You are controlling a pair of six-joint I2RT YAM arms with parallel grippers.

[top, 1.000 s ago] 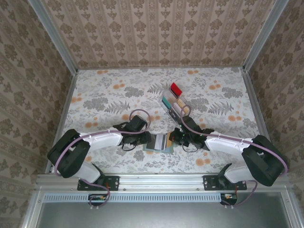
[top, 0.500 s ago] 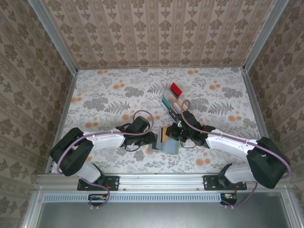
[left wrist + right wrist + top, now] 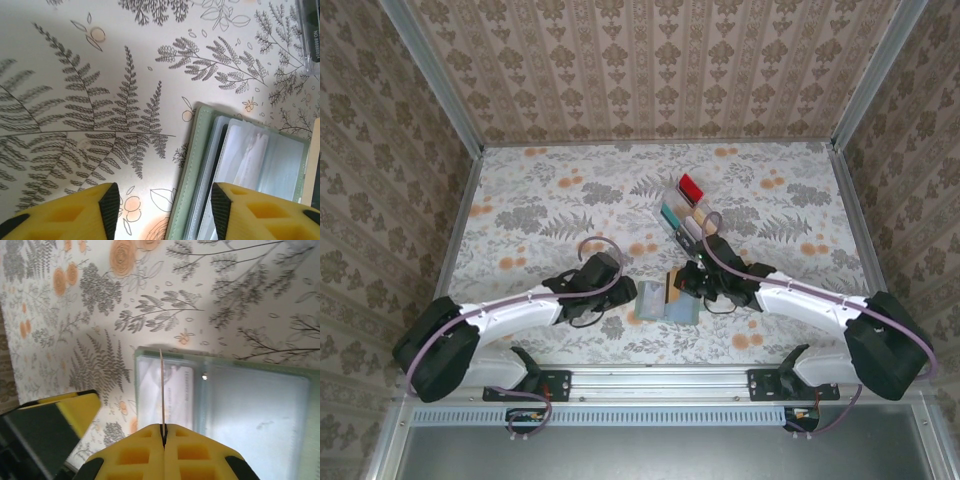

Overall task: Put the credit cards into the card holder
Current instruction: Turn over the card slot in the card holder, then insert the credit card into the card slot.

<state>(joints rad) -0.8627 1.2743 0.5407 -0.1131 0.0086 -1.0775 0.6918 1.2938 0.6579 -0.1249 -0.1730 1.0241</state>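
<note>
Top external view is showing the big floral-print table taking up most of the floor, with both arms reaching in toward the sage-green, book-style card holder, which is lying open flat near the front edge.

The clear plastic compartmented tray is sitting further back from the card holder and a bit to its right, apart from it. It's carrying a red plastic card at its far end and a teal one on the nearer side.

The left gripper is hanging just beside the card holder's left edge. In the left wrist view its yellow foam fingers are standing apart with nothing in them, and the holder's green stitched edge and clear sleeves are showing just beyond them.

The right gripper is sitting at the card holder's far edge. In the right wrist view its pads are pressing together on a thin tan-orange card, seen edge-on and standing upright over the left half of the open holder. From above, that card is poking out right at the holder's back edge.
</note>
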